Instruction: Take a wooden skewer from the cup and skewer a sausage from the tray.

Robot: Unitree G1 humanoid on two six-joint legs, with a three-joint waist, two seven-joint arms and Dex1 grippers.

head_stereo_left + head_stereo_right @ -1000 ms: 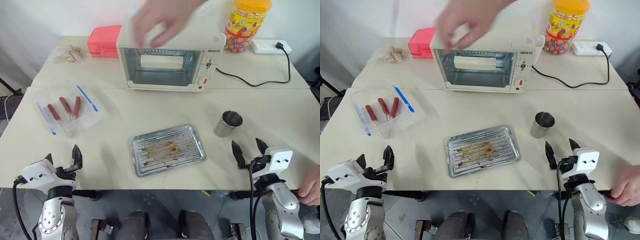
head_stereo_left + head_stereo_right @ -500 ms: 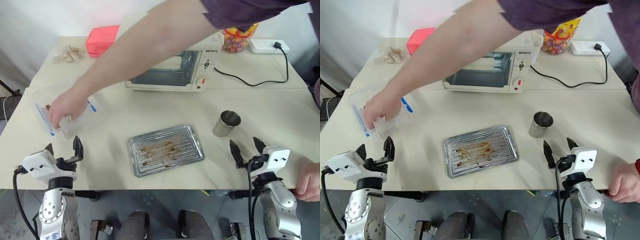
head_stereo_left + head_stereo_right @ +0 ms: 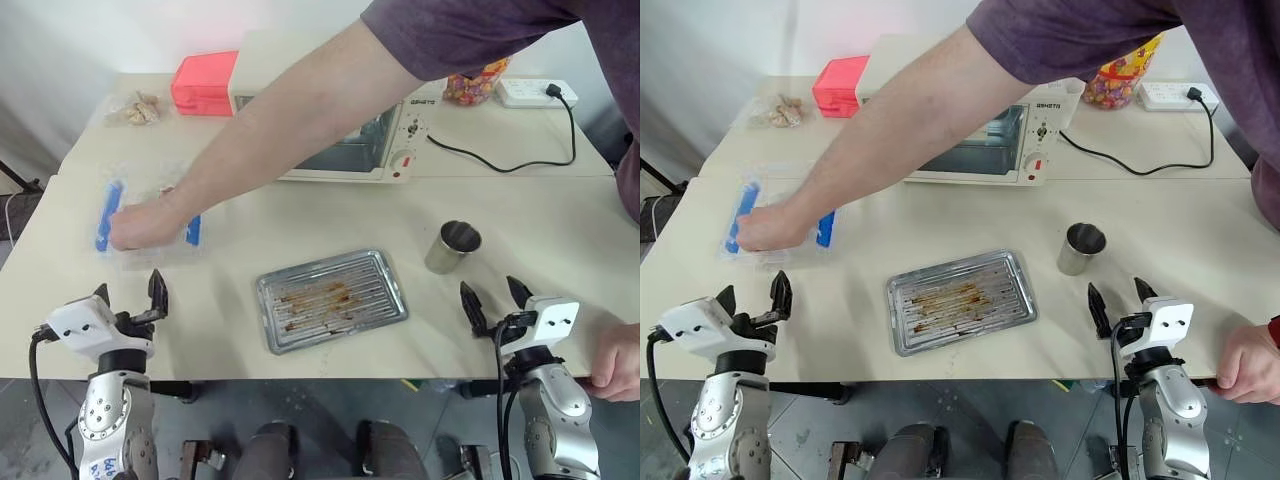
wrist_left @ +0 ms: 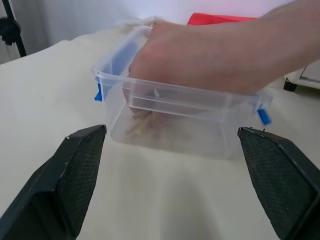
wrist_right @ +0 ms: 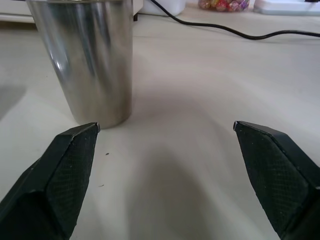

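Two grippers: left gripper (image 3: 128, 302) and right gripper (image 3: 492, 301), both at the near table edge, jaws spread wide, nothing between them.
Cup: steel cup (image 3: 456, 247) stands upright right of centre, just beyond the right gripper; no skewer seen sticking out of it.
Tray: metal tray (image 3: 332, 299) near centre, grease-stained, no sausage on it.
Clear box: plastic box (image 4: 175, 120) with blue clips at far left, beyond the left gripper.
Person: a hand (image 3: 145, 224) reaches into the box, arm reaching across from the far right.
Progress: nothing begun, as I judge it; skewer not taken, no sausage speared.
Left to do: whole task, once tray and cup are stocked.
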